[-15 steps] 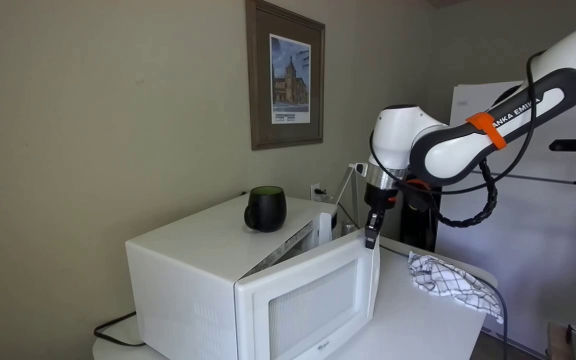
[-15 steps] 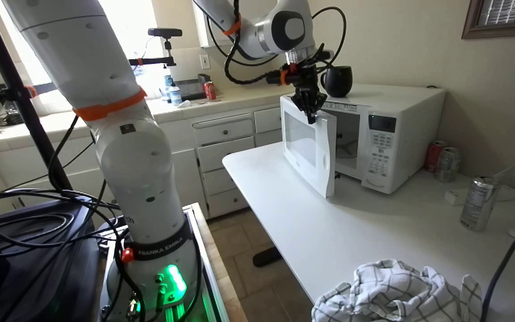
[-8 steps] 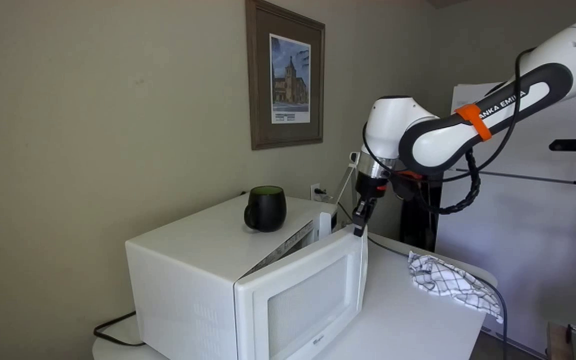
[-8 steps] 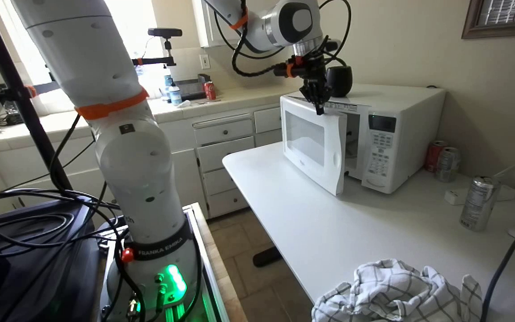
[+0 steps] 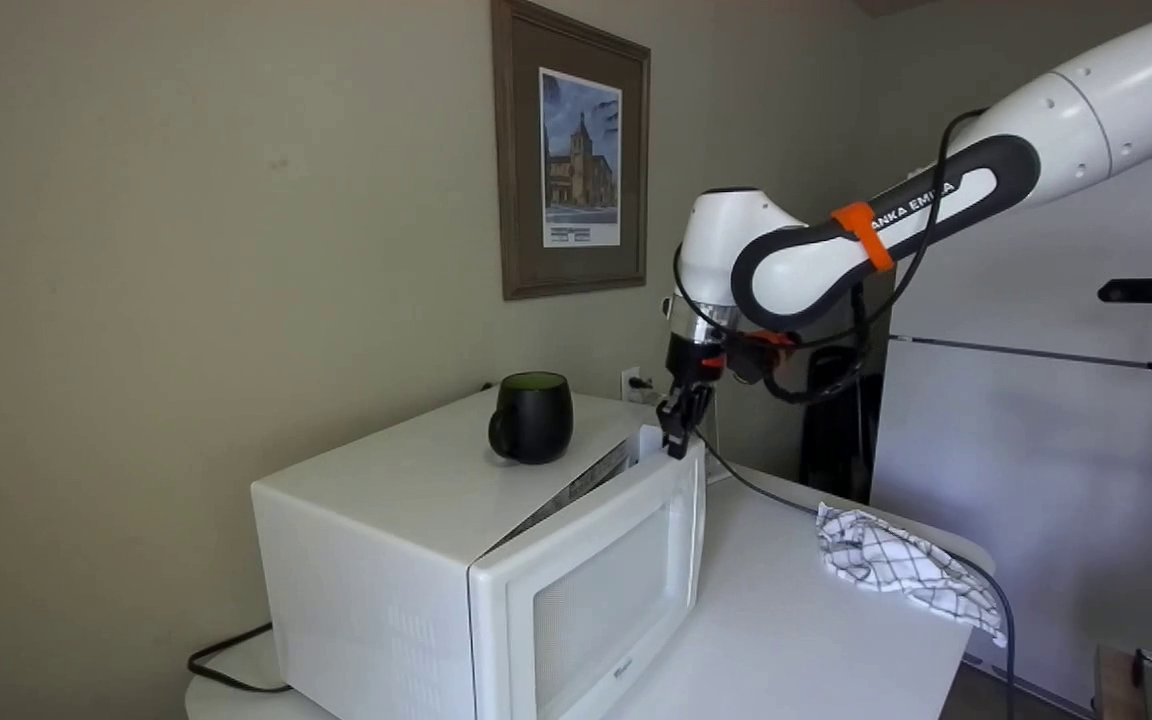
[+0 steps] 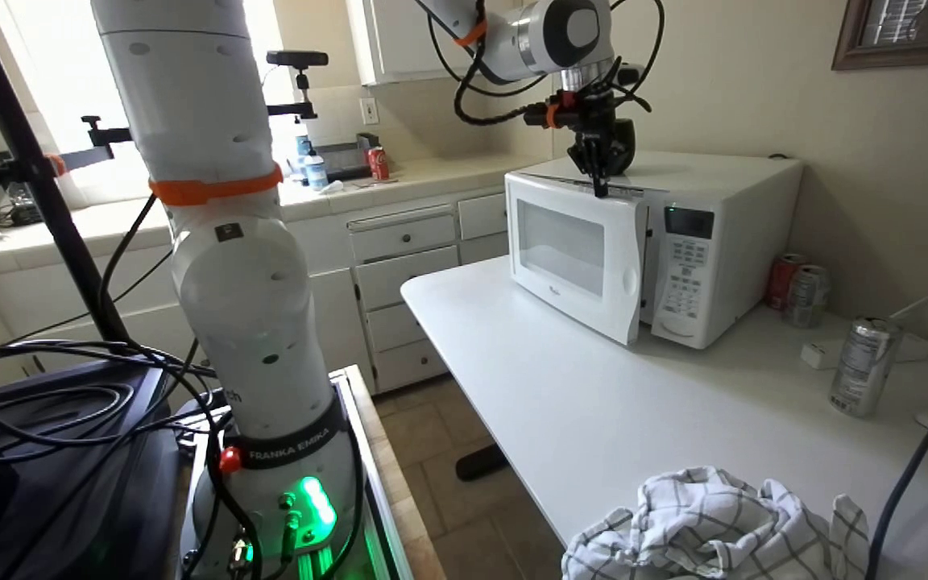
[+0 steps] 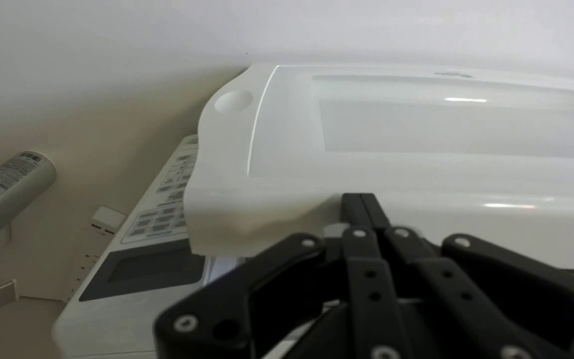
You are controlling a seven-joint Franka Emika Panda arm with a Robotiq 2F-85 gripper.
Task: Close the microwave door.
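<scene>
The white microwave door [image 5: 601, 610] stands partly open in both exterior views. A narrow gap shows between its free edge and the control panel side of the microwave [image 6: 754, 217]. The door also shows in an exterior view [image 6: 561, 246] and across the wrist view [image 7: 391, 114]. My gripper [image 7: 361, 199] is shut, its fingertips pressed together with nothing between them. In the exterior views my gripper [image 5: 676, 447] is at the door's top edge near the free corner; its tips seem to touch the door. The wrist view shows the fingers against the door's upper edge.
A black mug [image 5: 533, 420] stands on top of the microwave, close behind my gripper. Cans, a silver one [image 6: 864, 366] and a red one [image 6: 784, 278], stand to the microwave's side. A checked towel [image 6: 714, 524] and a dark cable [image 5: 756, 485] lie on the white table.
My shut gripper has moved towards the microwave body, and the door has swung with it. The gap between door and control panel is narrower than before.
</scene>
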